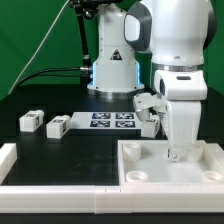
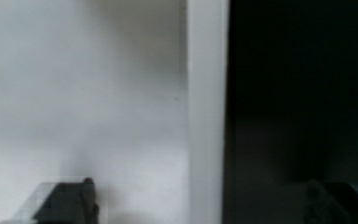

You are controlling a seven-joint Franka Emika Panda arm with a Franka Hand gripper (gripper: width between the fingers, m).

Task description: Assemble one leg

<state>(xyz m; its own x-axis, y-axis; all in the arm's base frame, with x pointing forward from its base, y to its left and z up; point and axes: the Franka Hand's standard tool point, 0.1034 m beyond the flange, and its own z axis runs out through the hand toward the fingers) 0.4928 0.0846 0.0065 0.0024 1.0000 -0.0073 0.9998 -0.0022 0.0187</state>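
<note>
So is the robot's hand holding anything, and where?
No: the hand is down at the white tray, and its fingers are opening.

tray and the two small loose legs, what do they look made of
The tray looks like matte white plastic, perhaps moulded or printed: thick rounded rims, even soft shading, no glare. The left leg and the second leg beside it look like the same matte white plastic; their black-and-white markers seem printed stickers, though too small to be sure.
</note>
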